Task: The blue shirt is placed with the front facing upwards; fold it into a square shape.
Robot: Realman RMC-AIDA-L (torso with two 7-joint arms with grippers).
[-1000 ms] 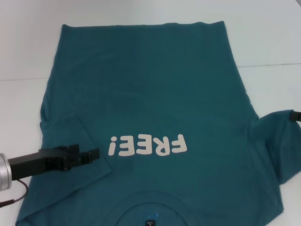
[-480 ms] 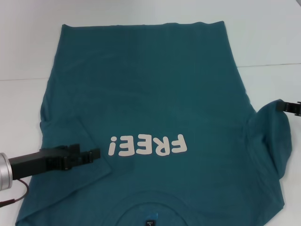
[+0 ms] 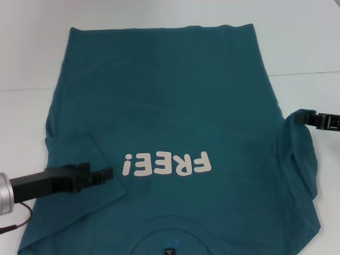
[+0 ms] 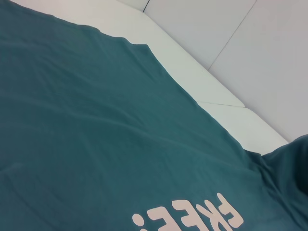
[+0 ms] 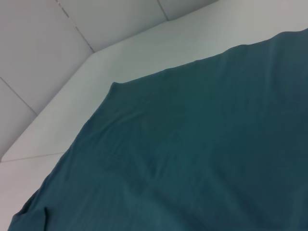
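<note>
At the tips of the right gripper (image 3: 300, 118), the right sleeve of the blue shirt (image 3: 164, 117) is clamped and has been carried inward over the last second, so that it now arches up toward the body panel. The sleeve fold is judged to be under way, not yet laid flat. The shirt is spread face up on the white table (image 3: 32, 48). Just before the left gripper (image 3: 105, 174) lies the "FREE!" print (image 3: 167, 164); its fingers are wide open over the left sleeve, which is already folded in.
</note>
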